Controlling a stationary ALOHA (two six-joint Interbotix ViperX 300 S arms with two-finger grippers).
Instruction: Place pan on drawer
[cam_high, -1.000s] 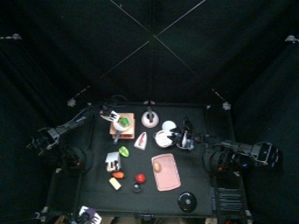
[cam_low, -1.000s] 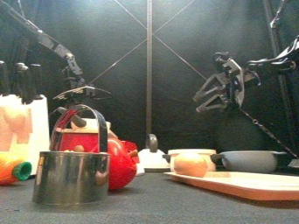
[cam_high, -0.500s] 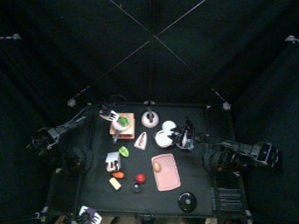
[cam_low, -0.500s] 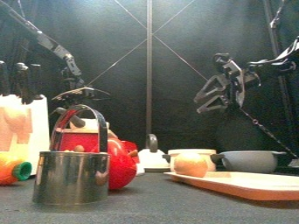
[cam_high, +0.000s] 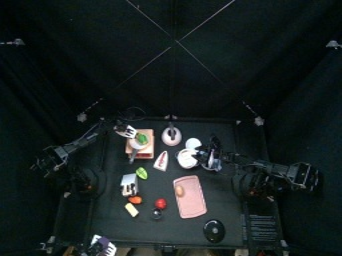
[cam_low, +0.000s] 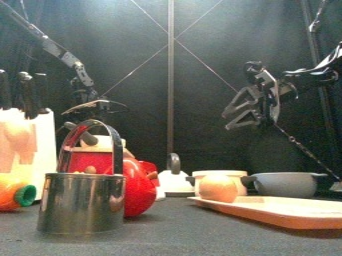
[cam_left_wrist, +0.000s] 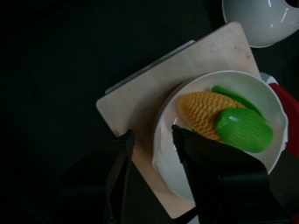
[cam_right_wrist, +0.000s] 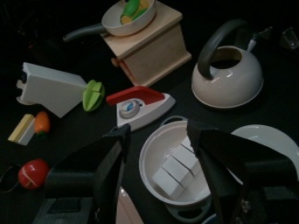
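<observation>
The small whitish pan (cam_left_wrist: 193, 87), holding a yellow corn cob and a green piece, rests on the flat top of the pinkish-tan drawer (cam_left_wrist: 152, 92). From above, the pan (cam_high: 140, 134) sits on the drawer (cam_high: 138, 148) at the table's back left. My left gripper (cam_left_wrist: 158, 171) is open, its jaws spread to either side of the pan's near rim. My right gripper (cam_right_wrist: 167, 162) hangs open over a white dish (cam_right_wrist: 176, 171) right of the middle, away from the drawer (cam_right_wrist: 152, 44).
A white kettle (cam_right_wrist: 228, 74) stands behind the dish, and a red-and-white toy iron (cam_right_wrist: 140, 105) lies beside it. A pink board (cam_high: 187, 195) and a dark disc (cam_high: 213, 229) lie toward the front. A metal cup (cam_low: 80, 200) and a red toy fruit stand at the front edge.
My left gripper's jaws have spread apart around the pan, which stays on the drawer. The right arm has not moved.
</observation>
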